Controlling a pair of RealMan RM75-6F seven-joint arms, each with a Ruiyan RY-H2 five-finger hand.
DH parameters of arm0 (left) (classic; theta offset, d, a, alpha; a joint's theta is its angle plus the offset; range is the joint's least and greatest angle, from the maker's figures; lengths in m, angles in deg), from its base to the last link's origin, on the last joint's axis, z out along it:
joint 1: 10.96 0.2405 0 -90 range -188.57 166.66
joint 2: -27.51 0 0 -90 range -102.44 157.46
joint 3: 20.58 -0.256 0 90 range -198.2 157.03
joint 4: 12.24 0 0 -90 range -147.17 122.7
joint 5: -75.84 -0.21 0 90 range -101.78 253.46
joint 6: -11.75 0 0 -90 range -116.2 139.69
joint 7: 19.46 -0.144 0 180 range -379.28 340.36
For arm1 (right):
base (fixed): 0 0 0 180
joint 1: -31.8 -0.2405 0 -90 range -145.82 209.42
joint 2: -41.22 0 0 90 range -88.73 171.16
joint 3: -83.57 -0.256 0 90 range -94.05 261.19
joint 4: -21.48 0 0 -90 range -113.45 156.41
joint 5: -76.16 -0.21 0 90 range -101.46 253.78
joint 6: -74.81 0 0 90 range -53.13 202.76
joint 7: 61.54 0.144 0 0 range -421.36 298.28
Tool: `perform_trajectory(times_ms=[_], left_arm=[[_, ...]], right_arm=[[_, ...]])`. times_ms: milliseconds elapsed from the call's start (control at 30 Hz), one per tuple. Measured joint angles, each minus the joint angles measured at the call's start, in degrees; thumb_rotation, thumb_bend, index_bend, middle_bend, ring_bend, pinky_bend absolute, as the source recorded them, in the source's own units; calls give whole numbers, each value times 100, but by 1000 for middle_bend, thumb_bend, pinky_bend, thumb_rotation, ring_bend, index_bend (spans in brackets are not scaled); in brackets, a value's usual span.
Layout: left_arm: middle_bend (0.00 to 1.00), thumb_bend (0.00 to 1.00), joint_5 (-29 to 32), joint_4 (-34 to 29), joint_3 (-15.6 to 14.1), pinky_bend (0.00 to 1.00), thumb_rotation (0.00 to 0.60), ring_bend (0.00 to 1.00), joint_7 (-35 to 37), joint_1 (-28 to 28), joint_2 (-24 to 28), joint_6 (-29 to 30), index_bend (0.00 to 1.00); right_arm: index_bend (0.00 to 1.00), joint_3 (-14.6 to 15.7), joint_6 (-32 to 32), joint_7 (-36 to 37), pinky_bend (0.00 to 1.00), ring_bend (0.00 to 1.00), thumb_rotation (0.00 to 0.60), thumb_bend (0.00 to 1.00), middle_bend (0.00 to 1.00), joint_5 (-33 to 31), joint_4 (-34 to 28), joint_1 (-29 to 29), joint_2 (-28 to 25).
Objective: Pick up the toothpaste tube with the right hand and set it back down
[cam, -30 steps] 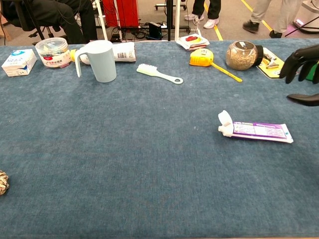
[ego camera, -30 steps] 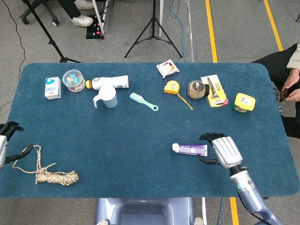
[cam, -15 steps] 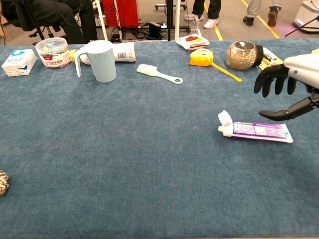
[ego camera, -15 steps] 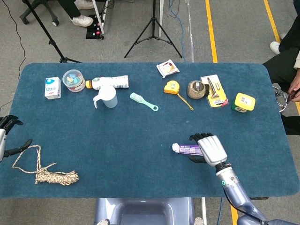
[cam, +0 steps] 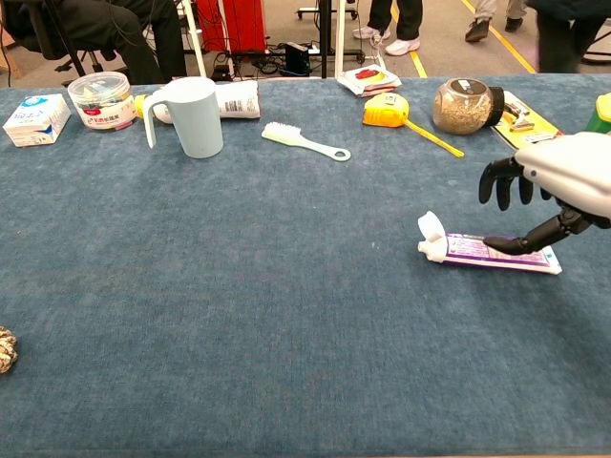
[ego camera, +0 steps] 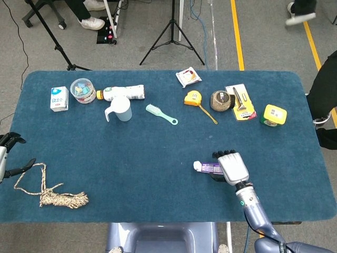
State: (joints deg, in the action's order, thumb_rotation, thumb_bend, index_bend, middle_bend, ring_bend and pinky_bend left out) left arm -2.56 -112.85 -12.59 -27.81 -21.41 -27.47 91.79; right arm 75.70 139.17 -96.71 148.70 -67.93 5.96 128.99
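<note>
We are viewing the toothpaste tube (ego camera: 209, 167) lying flat on the blue table (ego camera: 158, 142), toward the near right part of the cloth, its white cap end pointing to the left. In the chest view the tube (cam: 492, 251) is lying on its side with the purple label facing up. The right hand (ego camera: 230, 166) is hovering directly over the tube's tail end, palm down; its fingers are hanging apart and nothing is being gripped. In the chest view we are seeing the thumb (cam: 523, 240) reaching down to the top of the tube, seemingly touching it, while the other fingers (cam: 503, 179) are dangling above, clear of it. The right hand (cam: 558, 186) is thus released, not clasping the tube.

At the far left edge we are finding the left hand (ego camera: 7, 155), fingers spread and holding nothing, just beside a coil of rope (ego camera: 50, 192).

Along the far side we are noting a white carton (ego camera: 59, 98), a clear tub (ego camera: 82, 90), a white bottle (ego camera: 125, 93) lying down, a pale blue cup (ego camera: 120, 109), a green brush (ego camera: 160, 114), a yellow tape measure (ego camera: 194, 98), a jar (ego camera: 221, 100) and a yellow container (ego camera: 273, 115)
</note>
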Motion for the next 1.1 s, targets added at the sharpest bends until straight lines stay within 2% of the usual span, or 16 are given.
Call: perform_trajectory(times_ms=[500,1100], left_arm=[[297,197,21,-39,-68,354,424,272,21,49,77,44,356],[297,198,82,-100,-97,354,425,272,-17,83,144,88,356]], right_arm=[[367,89,-30,65,404,443,363,340,433,-89,522,-115,361],[403,198,-176,547,404,466,366,340,460,-64,1187,-183,633]])
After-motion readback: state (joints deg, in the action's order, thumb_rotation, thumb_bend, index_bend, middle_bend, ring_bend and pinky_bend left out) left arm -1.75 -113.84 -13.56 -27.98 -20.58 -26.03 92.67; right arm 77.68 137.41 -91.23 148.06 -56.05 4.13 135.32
